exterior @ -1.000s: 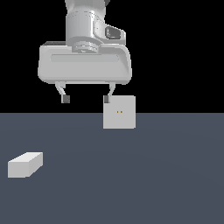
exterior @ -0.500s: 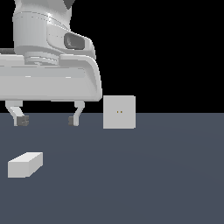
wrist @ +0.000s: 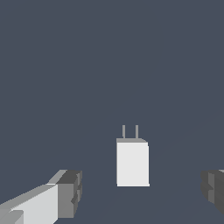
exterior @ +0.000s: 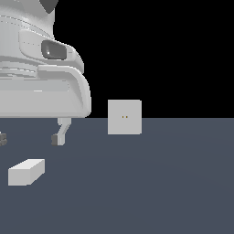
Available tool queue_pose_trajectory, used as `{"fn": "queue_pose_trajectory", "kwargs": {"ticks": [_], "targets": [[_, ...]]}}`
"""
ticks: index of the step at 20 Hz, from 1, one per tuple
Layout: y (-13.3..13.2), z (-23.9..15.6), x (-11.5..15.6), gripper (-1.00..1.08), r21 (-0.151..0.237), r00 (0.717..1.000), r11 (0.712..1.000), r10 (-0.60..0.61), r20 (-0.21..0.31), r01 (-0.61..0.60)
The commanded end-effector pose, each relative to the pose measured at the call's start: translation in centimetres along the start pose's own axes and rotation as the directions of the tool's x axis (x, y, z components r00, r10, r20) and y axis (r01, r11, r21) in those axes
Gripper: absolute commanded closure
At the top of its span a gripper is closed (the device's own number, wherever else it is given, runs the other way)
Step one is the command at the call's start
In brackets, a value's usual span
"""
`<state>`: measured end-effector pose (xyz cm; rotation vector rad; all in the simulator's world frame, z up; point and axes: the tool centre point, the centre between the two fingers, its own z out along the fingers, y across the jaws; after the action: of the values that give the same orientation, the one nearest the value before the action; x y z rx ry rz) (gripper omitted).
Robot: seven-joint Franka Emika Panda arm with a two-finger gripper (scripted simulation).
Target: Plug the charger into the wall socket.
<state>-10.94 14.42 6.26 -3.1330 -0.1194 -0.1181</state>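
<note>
The arm hangs low over the dark tabletop (exterior: 173, 183), its bulky white hand filling the exterior view's left. The gripper (wrist: 142, 192) has its fingers (wrist: 65, 194) spread wide apart and holding nothing; in the wrist view the gap between them is far broader than the block below, which looks like a stance for straddling it.

The charger (exterior: 26, 172) lies flat on the tabletop, near the exterior view's left edge, below the fingers and not touched by them. From the wrist view its two thin prongs (wrist: 130, 131) stick out of one short end, so a grip across the long sides would leave them free.

The wall socket (exterior: 124, 117) stands upright farther back, well apart from the charger, with two tiny yellowish dots at its centre. I'd judge the pickup is not yet made.

No brand, label or writing shows on anything.
</note>
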Motion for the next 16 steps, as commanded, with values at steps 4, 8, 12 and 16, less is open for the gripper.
{"fn": "queue_pose_trajectory", "kwargs": {"ticks": [4, 8, 12, 16], "targets": [[0.0, 0.1, 0.0, -0.92, 0.000, 1.000, 1.000, 0.000, 0.000, 0.000], [0.0, 1.1, -0.1, -0.92, 0.000, 1.000, 1.000, 0.000, 0.000, 0.000], [0.0, 2.9, -0.3, -0.92, -0.001, 1.000, 1.000, 0.000, -0.001, 0.000], [0.0, 4.4, -0.4, -0.92, -0.001, 1.000, 1.000, 0.000, -0.001, 0.000]]}}
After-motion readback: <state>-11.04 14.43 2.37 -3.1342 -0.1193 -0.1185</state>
